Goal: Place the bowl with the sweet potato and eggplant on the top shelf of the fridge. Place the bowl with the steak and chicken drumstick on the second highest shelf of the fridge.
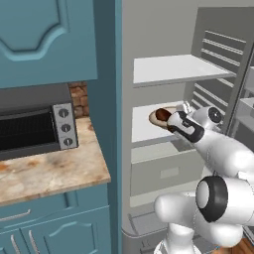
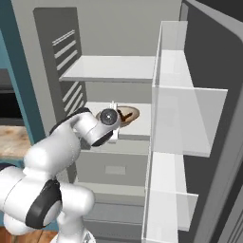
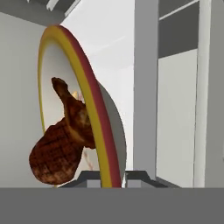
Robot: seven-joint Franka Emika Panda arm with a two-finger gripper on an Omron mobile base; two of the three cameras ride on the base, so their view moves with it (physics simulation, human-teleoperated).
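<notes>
The top shelf is roofing the gap over the second highest shelf; the door racks are crowding the right side, the cabinet wall flanking the left

We see matt pale fridge shelves, clear glassy door racks, glossy-rimmed bowl, rough-textured steak, marbled stone counter, brushed-metal oven w/ knobs.
</notes>
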